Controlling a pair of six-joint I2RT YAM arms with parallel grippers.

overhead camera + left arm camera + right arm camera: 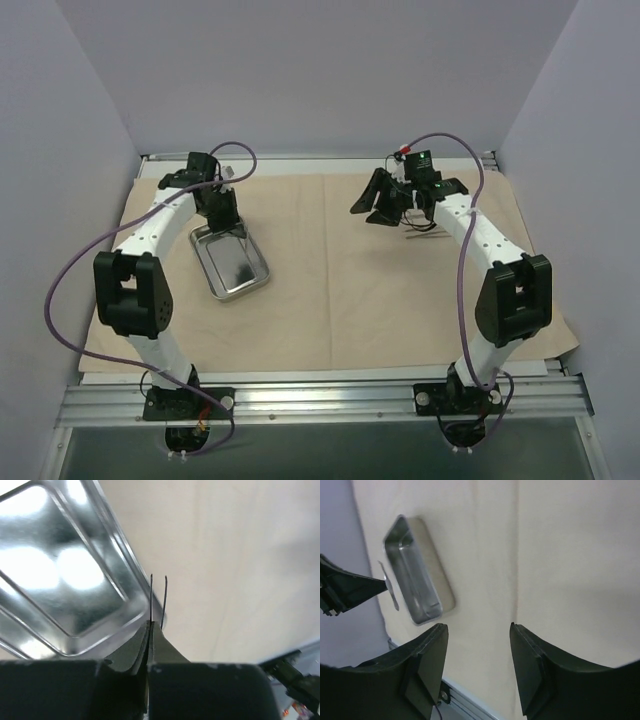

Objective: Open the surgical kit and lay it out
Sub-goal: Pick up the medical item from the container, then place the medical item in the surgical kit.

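Left wrist: left gripper (150,627) is pinching instrument (151,600) just beside tray (75,570), for laying out.
Right side: I'm holding right gripper (477,630) spread above cloth (560,555).

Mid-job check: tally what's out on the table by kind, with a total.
Cloth: 1
Tray: 1
Instruments: at least 3 (tweezers pinched in the left pincer; thin pieces lying on the cloth, far right. There is more than one, but they are too small to tell how many.)
Total: at least 5
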